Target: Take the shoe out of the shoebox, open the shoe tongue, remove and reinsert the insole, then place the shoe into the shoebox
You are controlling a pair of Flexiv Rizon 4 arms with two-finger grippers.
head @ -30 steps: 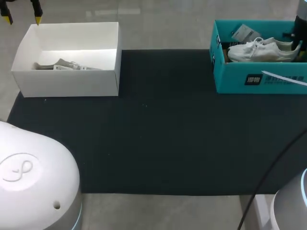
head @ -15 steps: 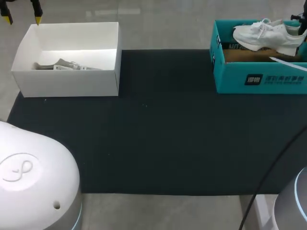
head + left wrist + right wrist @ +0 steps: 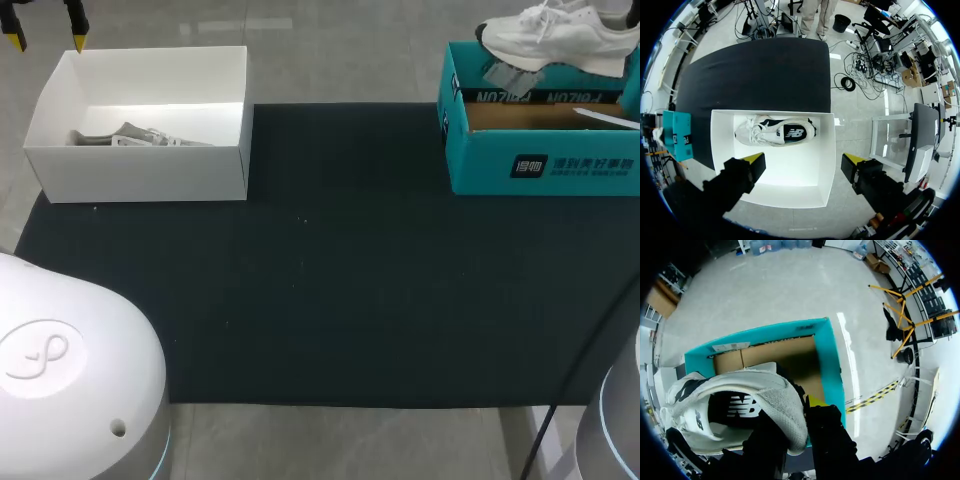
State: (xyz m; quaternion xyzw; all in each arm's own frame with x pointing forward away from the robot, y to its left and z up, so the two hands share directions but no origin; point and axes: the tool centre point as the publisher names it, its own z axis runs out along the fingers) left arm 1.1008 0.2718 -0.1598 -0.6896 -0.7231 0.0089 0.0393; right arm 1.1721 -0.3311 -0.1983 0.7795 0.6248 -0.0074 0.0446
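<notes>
Take-out step: the shoe (image 3: pixel 560 35) is being held above the shoebox (image 3: pixel 480 165), clamped in the right claw (image 3: pixel 796 412); a set-down on the bench (image 3: pixel 330 280) is probably being called for next.

The white mesh sneaker (image 3: pixel 555 38), at one o'clock over the table (image 3: pixel 330 280), is cut by the head view's upper edge, and the right gripper (image 3: pixel 790 415) clamped on its heel is outside that view. In its wrist view one yellow tip is hidden behind the heel. The teal cardboard shoebox (image 3: pixel 540 165) runs off at two o'clock. At ten o'clock, the front wall of the white cardboard box (image 3: pixel 140 172) hides most of a second shoe (image 3: pixel 130 135).
</notes>
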